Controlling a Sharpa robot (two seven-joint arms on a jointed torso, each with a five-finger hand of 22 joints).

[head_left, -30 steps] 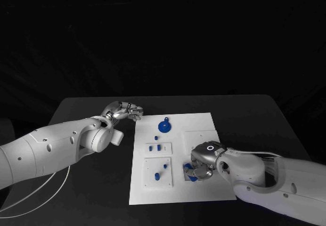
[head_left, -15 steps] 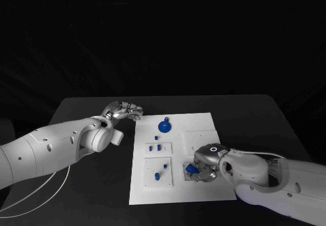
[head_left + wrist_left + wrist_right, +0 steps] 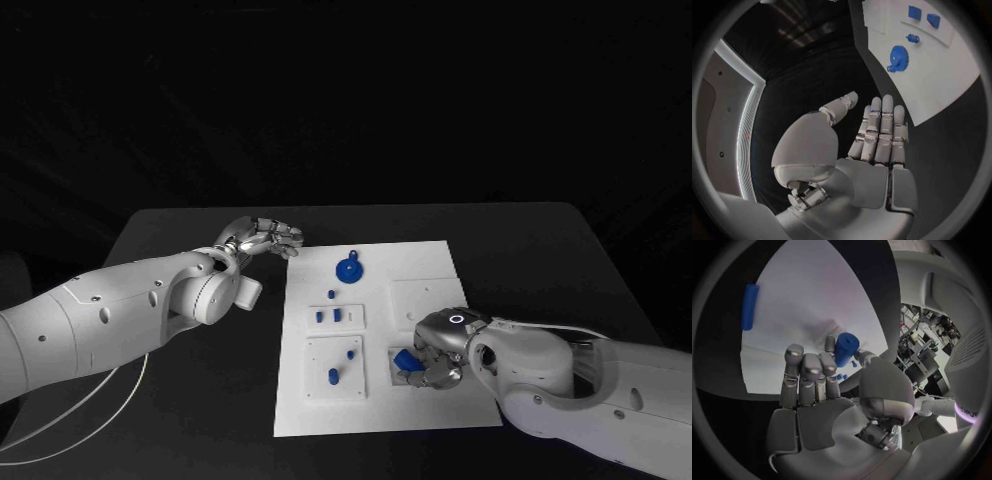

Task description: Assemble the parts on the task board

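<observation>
Blue peg [image 3: 845,349] pinched in right hand [image 3: 430,362] fingertips, over near-right part of white task board [image 3: 433,255]. Left hand [image 3: 261,238] off board's far-left corner, fingers straight and together, holding nothing. Blue gear [image 3: 348,268] lies far-centre on board.

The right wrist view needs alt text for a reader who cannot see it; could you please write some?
The right hand pinches a short blue cylinder between thumb and a finger above the white task board. A longer blue peg lies on the board farther off, near its edge.
</observation>
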